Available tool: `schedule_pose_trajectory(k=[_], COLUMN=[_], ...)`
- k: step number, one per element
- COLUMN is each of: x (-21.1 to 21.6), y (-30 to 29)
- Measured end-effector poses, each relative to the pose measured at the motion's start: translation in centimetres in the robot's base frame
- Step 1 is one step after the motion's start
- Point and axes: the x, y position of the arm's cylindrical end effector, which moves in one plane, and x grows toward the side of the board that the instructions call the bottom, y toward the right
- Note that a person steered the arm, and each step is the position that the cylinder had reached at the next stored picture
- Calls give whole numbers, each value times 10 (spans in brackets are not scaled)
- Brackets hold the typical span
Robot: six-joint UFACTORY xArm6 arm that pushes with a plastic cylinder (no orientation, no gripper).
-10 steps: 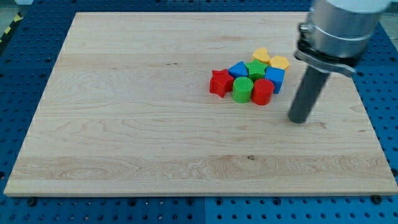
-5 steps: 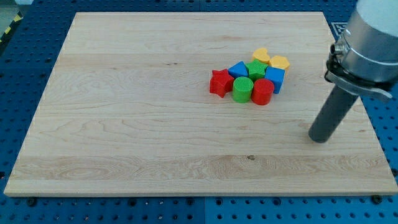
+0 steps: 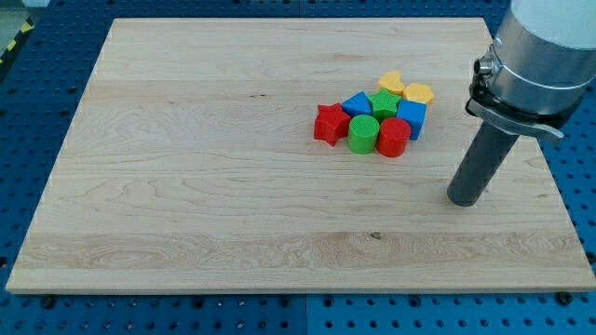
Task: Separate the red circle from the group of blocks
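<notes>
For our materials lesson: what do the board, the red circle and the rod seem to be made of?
Board: pale wood, matt, with visible grain and plank joints.
Red circle: probably plastic, with fine ridges, perhaps 3D printed.
Rod, ending at my tip: dark and smooth, metal or plastic; unclear.

The red circle is a short upright cylinder, right of the frame's centre, at the lower right corner of the group of blocks. It touches the green cylinder on its left and the blue block behind it.
</notes>
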Motion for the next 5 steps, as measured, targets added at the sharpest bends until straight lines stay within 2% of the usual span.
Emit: schedule_pose_trajectory(k=[5], x=[-9], y=[5])
